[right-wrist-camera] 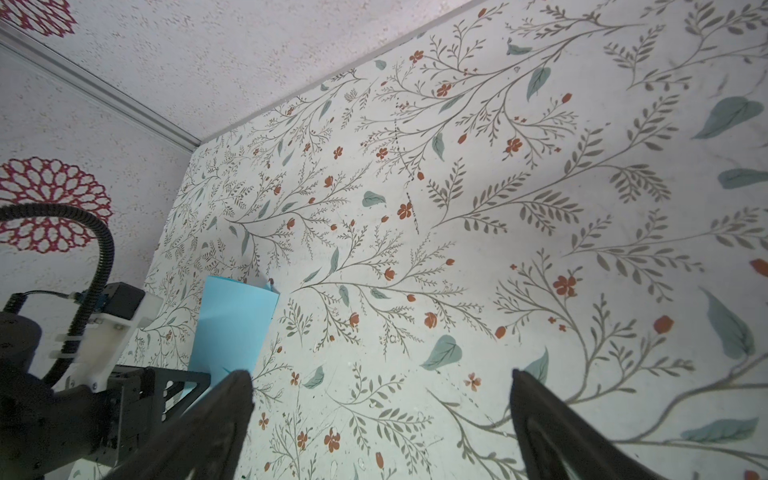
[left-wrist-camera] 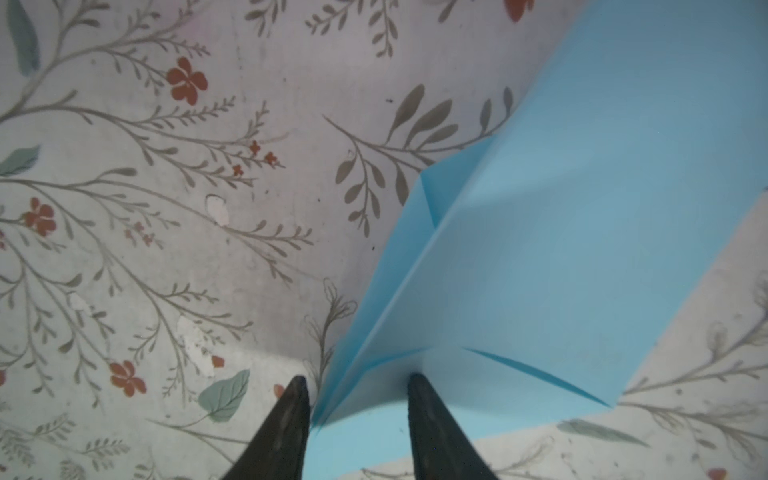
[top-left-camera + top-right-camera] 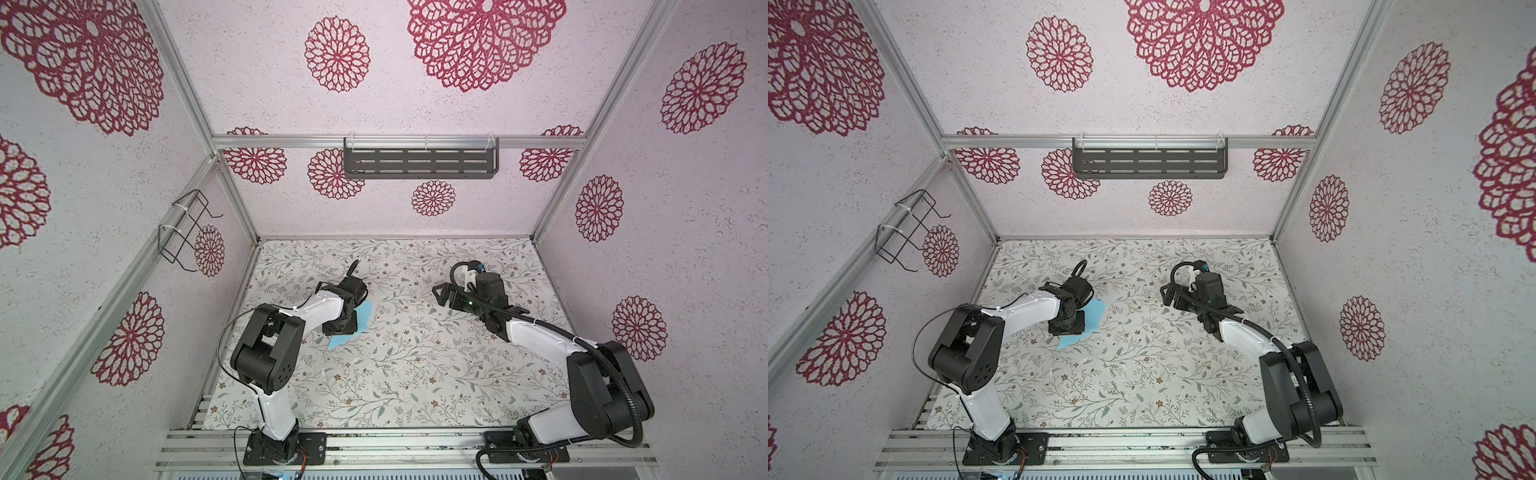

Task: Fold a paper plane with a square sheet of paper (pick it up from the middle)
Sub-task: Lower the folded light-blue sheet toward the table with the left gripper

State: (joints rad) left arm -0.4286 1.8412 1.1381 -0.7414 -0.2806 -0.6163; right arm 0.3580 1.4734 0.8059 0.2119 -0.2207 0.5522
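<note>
Since the square sheet of paper point(image 2: 582, 249) already carries folds and lies on the floral surface point(image 2: 145, 270) directly beneath your left end effector point(image 2: 357, 386), treat this step, by my reading, as pinching a raised crease rather than lifting a flat sheet. A tented ridge of the paper stands up between the two fingers point(image 2: 419, 399), which are parted to a moderate gap. One sits against the paper's side, the other just clear of its edge over bare surface. Whether either pad presses yet cannot be told.

Close slowly and keep the ridge centred between the fingers, so both layers meet evenly and the crease does not skew. Keep the tips low to the surface, because a pinch taken high would likely leave the fold soft. Most of the sheet spreads beyond the fingertips and to one side, so avoid dragging sideways.

Your right end effector point(image 1: 380, 374) hangs spread wide and empty, well apart from the sheet. Bring it over only if the paper starts sliding.
</note>
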